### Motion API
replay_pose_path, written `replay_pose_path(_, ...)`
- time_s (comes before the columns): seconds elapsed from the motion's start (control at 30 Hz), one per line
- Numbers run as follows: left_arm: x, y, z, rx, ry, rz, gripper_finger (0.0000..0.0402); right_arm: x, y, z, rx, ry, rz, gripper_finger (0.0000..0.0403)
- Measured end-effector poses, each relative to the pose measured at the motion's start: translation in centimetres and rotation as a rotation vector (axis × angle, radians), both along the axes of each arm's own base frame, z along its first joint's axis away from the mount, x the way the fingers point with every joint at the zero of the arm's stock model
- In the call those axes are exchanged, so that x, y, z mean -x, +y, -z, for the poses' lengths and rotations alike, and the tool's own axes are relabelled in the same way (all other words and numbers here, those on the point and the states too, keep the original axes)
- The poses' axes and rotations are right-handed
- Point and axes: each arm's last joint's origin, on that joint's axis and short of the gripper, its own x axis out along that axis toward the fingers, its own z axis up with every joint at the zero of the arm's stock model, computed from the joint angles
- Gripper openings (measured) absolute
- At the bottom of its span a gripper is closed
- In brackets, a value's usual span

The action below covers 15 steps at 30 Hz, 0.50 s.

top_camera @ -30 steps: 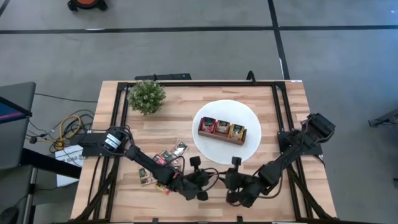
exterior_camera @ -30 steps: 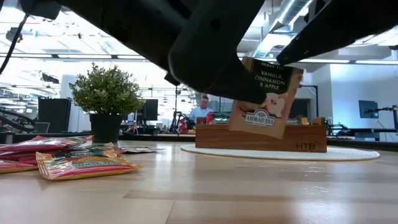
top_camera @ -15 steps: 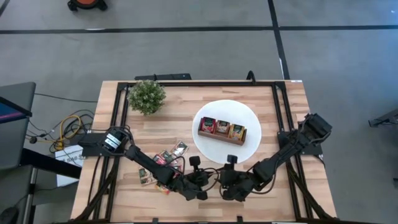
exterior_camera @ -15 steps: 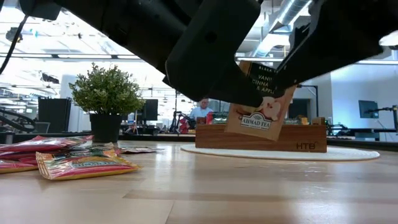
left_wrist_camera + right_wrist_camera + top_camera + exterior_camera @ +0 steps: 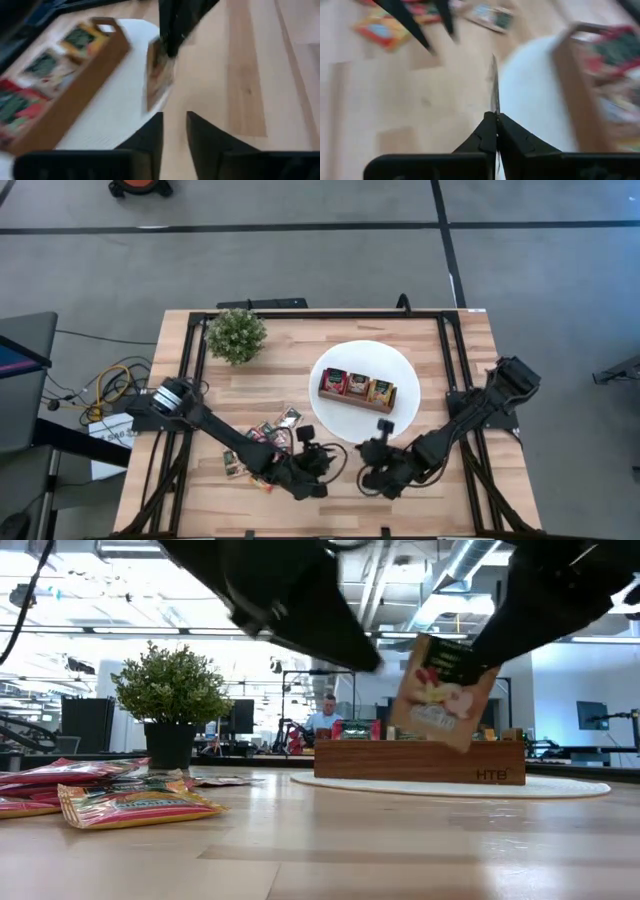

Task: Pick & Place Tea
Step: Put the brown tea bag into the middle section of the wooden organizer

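At nine o'clock of the table I see the loose tea sachets (image 5: 262, 442) piled flat, still to be moved, with the plant (image 5: 236, 335) up at eleven. My left gripper (image 5: 322, 452) sits near six o'clock, just right of that pile, fingers parted and grasping nothing. Just beside it, my right gripper (image 5: 493, 119) is clenched on one sachet (image 5: 442, 692), held on edge and tilted above the table. At one o'clock, the wooden tray (image 5: 357, 402) on the white plate (image 5: 398, 366) already shows tea in all three compartments. My read: partly done, with this sachet next to be filed and most of the pile left.
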Motion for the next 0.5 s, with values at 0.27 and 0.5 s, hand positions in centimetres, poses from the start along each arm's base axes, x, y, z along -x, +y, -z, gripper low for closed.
replay_pose_path(0.27, 4.0, -0.3, -2.5, -0.036, -0.011, -0.212, 0.0133, 1.0, -7.3, -3.8, 0.077, 0.100, 0.124, 0.0001)
replay_pose_path(0.5, 5.6, -2.7, -1.8, -0.046, -0.036, -0.188, 0.0122, -1.0, -14.2, -4.8, 0.031, 0.209, 0.044, 0.0001)
